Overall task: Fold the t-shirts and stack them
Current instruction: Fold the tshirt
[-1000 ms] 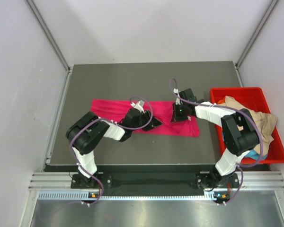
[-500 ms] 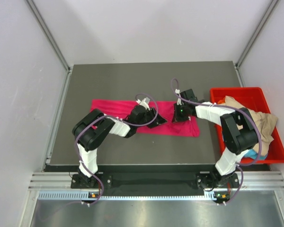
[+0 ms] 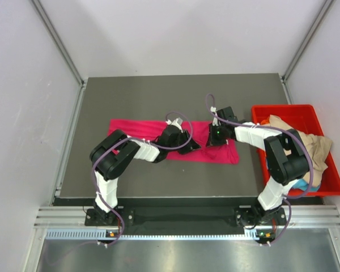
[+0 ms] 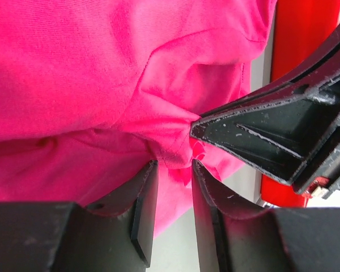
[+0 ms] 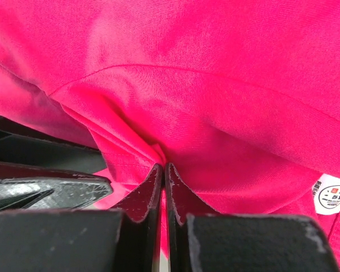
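Observation:
The magenta-pink t-shirt (image 3: 136,129) lies flattened in a long strip across the middle of the table. My left gripper (image 3: 188,144) is low over the strip's front edge near its middle. In the left wrist view the left gripper (image 4: 174,164) is open, its jaws a little apart, and a bunched fold of the pink t-shirt (image 4: 102,73) sits at the tips. My right gripper (image 3: 215,137) is just to the right. In the right wrist view the right gripper (image 5: 164,166) is shut on a pinched ridge of the pink cloth (image 5: 215,85). The two grippers are almost touching.
A red plastic bin (image 3: 331,182) stands at the table's right edge. It holds a tan-beige shirt (image 3: 313,144), a turquoise one (image 3: 301,184) and a bit of orange (image 3: 264,121). The shirt's white label (image 5: 331,196) shows to the right of my right fingers.
My left gripper has slid right along the shirt toward the right gripper, and its jaws have narrowed. The right gripper has held still, shut on the cloth.

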Available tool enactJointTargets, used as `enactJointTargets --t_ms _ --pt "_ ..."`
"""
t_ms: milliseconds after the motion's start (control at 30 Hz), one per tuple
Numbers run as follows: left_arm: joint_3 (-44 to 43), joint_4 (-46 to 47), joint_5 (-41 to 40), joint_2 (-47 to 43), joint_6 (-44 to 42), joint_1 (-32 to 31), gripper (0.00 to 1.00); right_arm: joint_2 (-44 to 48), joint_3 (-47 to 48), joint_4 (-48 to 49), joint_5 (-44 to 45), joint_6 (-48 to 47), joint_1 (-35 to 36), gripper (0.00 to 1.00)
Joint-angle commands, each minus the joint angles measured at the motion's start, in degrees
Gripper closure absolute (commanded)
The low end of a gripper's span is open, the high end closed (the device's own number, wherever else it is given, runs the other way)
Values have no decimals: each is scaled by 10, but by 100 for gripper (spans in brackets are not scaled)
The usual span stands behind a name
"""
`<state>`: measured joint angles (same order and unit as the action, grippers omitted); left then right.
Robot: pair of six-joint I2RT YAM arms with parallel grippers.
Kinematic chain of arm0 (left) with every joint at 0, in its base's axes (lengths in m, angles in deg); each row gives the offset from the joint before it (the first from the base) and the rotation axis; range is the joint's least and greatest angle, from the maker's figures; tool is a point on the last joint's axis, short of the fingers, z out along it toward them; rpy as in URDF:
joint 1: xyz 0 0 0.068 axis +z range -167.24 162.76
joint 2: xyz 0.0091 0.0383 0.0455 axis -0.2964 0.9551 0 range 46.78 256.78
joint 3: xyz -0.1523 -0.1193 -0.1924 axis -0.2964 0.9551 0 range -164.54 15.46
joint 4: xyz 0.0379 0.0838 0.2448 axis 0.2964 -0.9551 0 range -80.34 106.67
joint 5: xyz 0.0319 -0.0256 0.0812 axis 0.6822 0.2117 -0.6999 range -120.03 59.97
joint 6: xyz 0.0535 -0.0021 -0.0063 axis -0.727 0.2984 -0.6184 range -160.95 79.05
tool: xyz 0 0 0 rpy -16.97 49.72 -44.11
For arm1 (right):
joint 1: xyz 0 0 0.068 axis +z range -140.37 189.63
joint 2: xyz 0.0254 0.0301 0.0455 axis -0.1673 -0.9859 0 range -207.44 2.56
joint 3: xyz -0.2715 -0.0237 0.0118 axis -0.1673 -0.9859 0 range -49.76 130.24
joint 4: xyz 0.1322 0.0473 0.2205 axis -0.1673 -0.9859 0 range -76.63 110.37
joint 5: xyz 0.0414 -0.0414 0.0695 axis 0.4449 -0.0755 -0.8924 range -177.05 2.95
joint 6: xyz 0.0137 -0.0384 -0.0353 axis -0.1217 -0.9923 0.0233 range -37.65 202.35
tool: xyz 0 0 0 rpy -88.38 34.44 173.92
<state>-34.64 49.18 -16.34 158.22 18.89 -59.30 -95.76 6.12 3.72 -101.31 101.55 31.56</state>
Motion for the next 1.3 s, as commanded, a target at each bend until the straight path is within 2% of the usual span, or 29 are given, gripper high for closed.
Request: enactJointTargets --t_ms 0,167,267,300,367,400,433,533,633,833,1033,1267 --pt "-22 -10 -12 13 -8 -4 65 14 -2 13 -2 -1 -8 100" --pt "-31 -17 -17 19 -11 -4 69 16 -4 15 -2 -3 -8 100" --pt "-40 -25 -13 25 -13 -4 77 16 -6 17 -4 -3 -8 100" --pt "-46 -30 -11 26 -13 -5 83 19 -7 18 -5 -2 -8 100" --pt "-51 -39 -9 25 -16 -5 88 21 -6 16 -6 -1 -8 99" --pt "-60 -57 -8 21 -19 -4 97 24 -4 12 -6 -1 -8 98" --pt "-65 -67 -8 19 -26 -5 100 27 -3 9 -6 0 -8 96" --pt "-76 -118 -7 -7 -38 -5 100 45 -1 -1 -5 -1 -8 89" --pt "-94 -213 -20 -42 -61 -6 100 73 -5 -19 2 2 -18 75" --pt "-113 -322 -44 -88 -103 -6 100 148 -26 -56 10 43 -35 63" --pt "-102 -382 -51 -105 -118 -6 100 186 -93 -58 27 98 -35 62" --pt "-85 -388 -53 -105 -122 -5 100 176 -132 -9 8 128 -29 64"
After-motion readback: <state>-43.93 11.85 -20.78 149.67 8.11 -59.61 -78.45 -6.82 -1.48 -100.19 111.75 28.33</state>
